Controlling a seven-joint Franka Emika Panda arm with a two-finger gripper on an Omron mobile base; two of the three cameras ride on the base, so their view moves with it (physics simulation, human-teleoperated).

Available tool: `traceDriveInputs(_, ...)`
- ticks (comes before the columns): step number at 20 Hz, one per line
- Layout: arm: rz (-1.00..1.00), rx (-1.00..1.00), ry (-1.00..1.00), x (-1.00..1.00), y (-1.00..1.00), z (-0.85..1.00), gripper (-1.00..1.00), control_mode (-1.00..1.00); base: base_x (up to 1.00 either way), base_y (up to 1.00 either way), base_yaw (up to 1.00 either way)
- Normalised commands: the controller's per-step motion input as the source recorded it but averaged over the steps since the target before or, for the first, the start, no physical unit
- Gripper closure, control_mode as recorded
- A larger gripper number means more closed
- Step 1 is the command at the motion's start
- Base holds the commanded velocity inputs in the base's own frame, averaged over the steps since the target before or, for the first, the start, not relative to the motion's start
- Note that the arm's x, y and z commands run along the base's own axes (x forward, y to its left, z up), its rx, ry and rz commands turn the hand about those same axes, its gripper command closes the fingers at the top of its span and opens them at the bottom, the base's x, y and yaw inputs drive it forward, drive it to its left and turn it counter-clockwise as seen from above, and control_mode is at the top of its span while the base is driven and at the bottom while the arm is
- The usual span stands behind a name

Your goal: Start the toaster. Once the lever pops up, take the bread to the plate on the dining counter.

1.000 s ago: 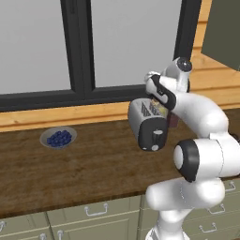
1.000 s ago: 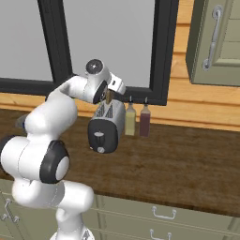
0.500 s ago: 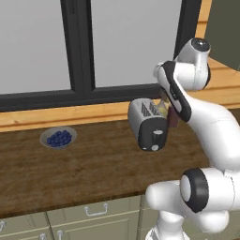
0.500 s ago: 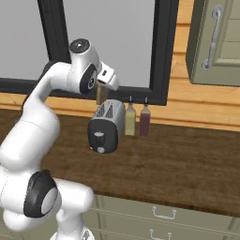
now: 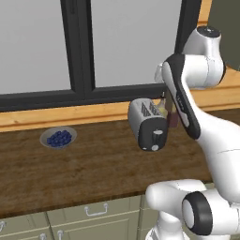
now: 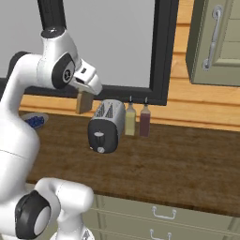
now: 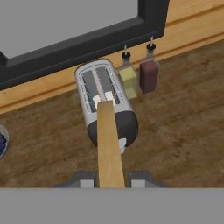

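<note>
The brushed-steel toaster [image 5: 149, 124] [image 6: 107, 125] [image 7: 105, 100] stands on the wooden worktop under the window, its dark end panel toward me. On that panel the pale button sits below the round dial [image 6: 100, 150]. My gripper [image 6: 86, 93] [image 7: 111, 181] hangs above and just left of the toaster, shut on the bread [image 6: 85, 101] [image 7: 109, 144]. The golden-tan slice hangs clear of the slots, which look empty. The plate and the dining counter are out of view.
Two bottles, one yellow [image 6: 131, 123] [image 7: 127, 78] and one dark red [image 6: 145, 121] [image 7: 149, 74], stand right beside the toaster. A grey bowl of blueberries [image 5: 58, 138] [image 6: 35, 121] sits to the left. Behind runs the dark window frame [image 5: 79, 96]; a wall cabinet [image 6: 215, 42] hangs at the right.
The arm has swung upward and the hand has risen well above the toaster, carrying the bread out of the slot. The toaster and bottles have stayed put.
</note>
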Motion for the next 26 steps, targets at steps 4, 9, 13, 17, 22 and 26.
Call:
traceDriveInputs(4, 0.01, 0.0, 0.09, -0.6, 0.16, -0.02, 1.0, -1.0, 0.0, 0.0, 0.0)
traceDriveInputs(9, 0.02, 0.0, 0.08, -0.46, 0.09, -0.07, 1.0, -1.0, 0.0, 0.0, 0.0)
traceDriveInputs(13, 0.01, 0.0, 0.05, -0.41, 0.13, -0.1, 1.0, 1.0, -0.17, 0.04, 0.0)
traceDriveInputs(17, 0.0, 0.0, 0.0, 0.0, 0.0, 0.0, 1.0, 1.0, -0.88, 0.24, 0.06)
traceDriveInputs(22, 0.0, 0.0, 0.0, 0.0, 0.0, 0.0, 1.0, 1.0, -0.84, 0.56, 0.54)
traceDriveInputs(26, 0.0, 0.0, 0.0, 0.0, 0.0, 0.0, 1.0, 1.0, -0.37, 0.63, 0.9)
